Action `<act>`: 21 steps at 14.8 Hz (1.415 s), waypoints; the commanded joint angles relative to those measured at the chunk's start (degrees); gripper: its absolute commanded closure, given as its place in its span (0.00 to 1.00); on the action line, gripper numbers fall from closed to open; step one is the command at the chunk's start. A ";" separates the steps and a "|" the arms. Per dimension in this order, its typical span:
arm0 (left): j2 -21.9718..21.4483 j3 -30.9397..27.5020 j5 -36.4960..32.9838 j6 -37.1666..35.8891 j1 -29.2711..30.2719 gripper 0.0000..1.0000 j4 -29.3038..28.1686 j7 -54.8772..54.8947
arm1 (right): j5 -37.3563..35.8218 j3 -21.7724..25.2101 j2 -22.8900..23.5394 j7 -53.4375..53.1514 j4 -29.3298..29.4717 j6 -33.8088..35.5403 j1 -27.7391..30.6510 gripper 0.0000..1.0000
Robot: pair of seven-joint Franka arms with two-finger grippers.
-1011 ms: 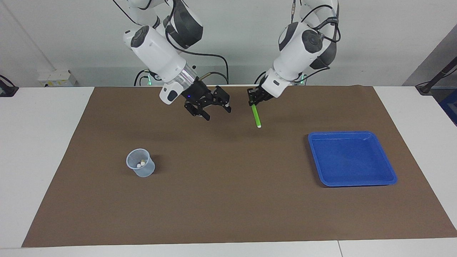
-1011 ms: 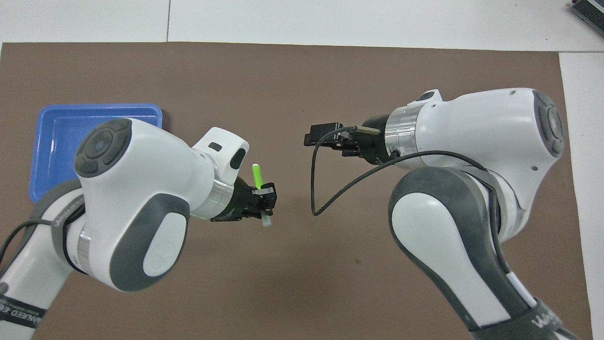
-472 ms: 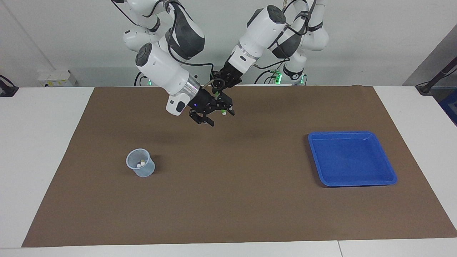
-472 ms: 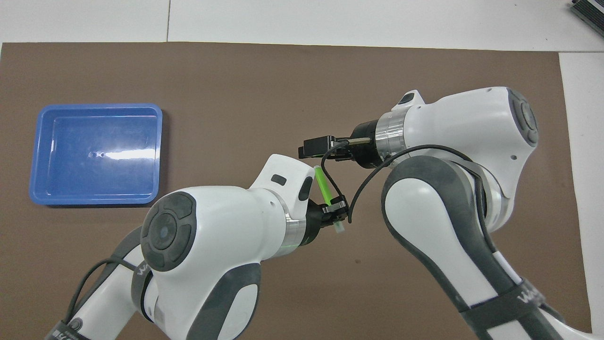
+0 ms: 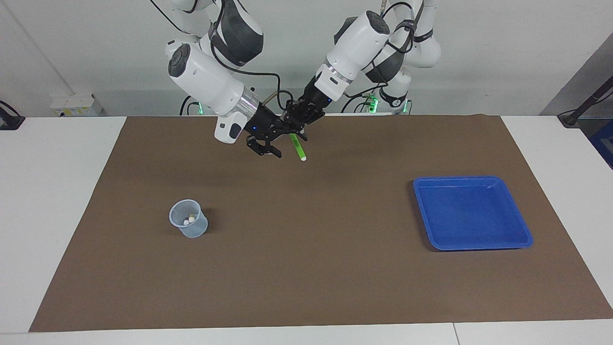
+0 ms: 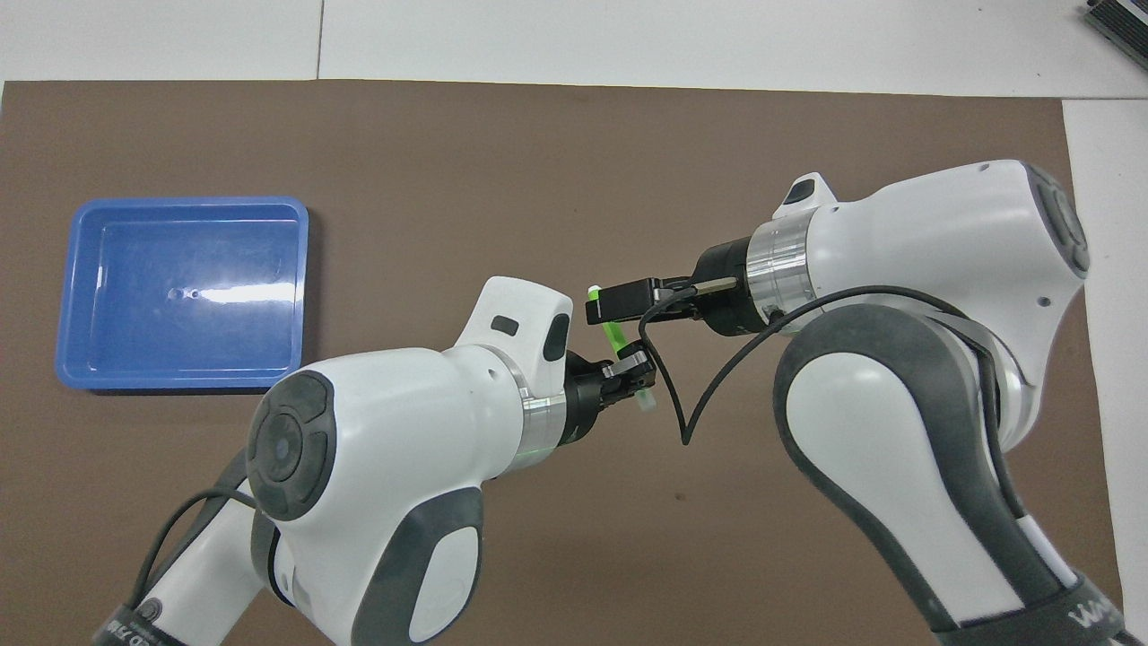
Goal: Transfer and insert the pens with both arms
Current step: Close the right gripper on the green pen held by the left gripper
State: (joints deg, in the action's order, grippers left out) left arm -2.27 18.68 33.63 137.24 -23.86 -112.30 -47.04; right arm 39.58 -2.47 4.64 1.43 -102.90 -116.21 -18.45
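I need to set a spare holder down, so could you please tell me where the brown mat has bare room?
The brown mat is bare between the clear cup and the blue tray, and along its edge farthest from the robots. It is crowded where the left gripper and right gripper meet at the green pen.

Robotics lab: two white arms [image 5: 210,86] bolted at a white table [image 5: 57,191], brown mat [image 5: 306,268], bare wall.
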 commanded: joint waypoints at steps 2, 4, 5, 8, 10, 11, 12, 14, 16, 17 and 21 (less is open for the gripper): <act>-0.20 -0.66 1.35 5.05 -3.03 1.00 -0.82 -3.06 | -0.99 -0.26 -1.13 1.47 -2.30 -3.84 -1.06 0.16; -0.28 -0.66 1.35 4.96 -3.03 1.00 -0.82 -2.97 | -1.08 -0.26 -1.13 1.64 -3.09 -5.69 -1.85 0.27; -0.28 -0.66 1.35 4.96 -3.03 1.00 -0.91 -2.97 | -1.08 -0.26 -0.95 1.82 -3.01 -5.61 -1.68 0.37; -0.37 -0.66 1.35 4.70 -2.95 1.00 -0.91 -2.71 | -1.17 -0.26 -0.69 2.78 -2.65 -5.78 -1.15 0.63; -0.37 -0.66 1.44 4.61 -2.86 1.00 -0.91 -2.71 | -1.08 -0.26 -0.78 3.31 -2.65 -5.61 -1.15 0.98; -0.37 -0.66 1.35 4.61 -2.68 1.00 -0.99 -2.62 | -1.08 -0.26 -0.69 3.40 -2.65 -5.35 -0.98 1.00; -0.37 -0.66 1.44 4.61 -2.51 1.00 -0.99 -2.62 | -1.08 -0.26 -0.69 3.31 -2.48 -5.17 -0.80 1.00; -0.37 -0.66 1.35 4.61 -2.42 1.00 -0.91 -2.62 | -0.99 -0.34 -0.60 3.31 -2.48 -4.99 -0.54 1.00; -0.46 -0.75 1.35 4.52 -2.42 1.00 -0.91 -2.53 | -1.08 -0.26 -0.60 3.40 -2.39 -4.99 -0.54 1.00; -0.46 -0.75 1.35 4.61 -2.42 0.81 -0.82 -2.80 | -1.08 -0.34 -0.60 3.40 -2.30 -5.08 -0.54 1.00; -1.25 -0.66 1.18 3.48 -3.12 0.00 -0.99 -2.97 | -1.08 -0.26 -0.51 3.58 -2.39 -5.78 -0.54 1.00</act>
State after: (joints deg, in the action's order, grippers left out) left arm -2.30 18.63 33.99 140.75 -25.98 -112.50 -49.73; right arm 38.62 -2.24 4.72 3.71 -104.47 -121.17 -19.79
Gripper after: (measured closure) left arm 0.634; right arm 0.819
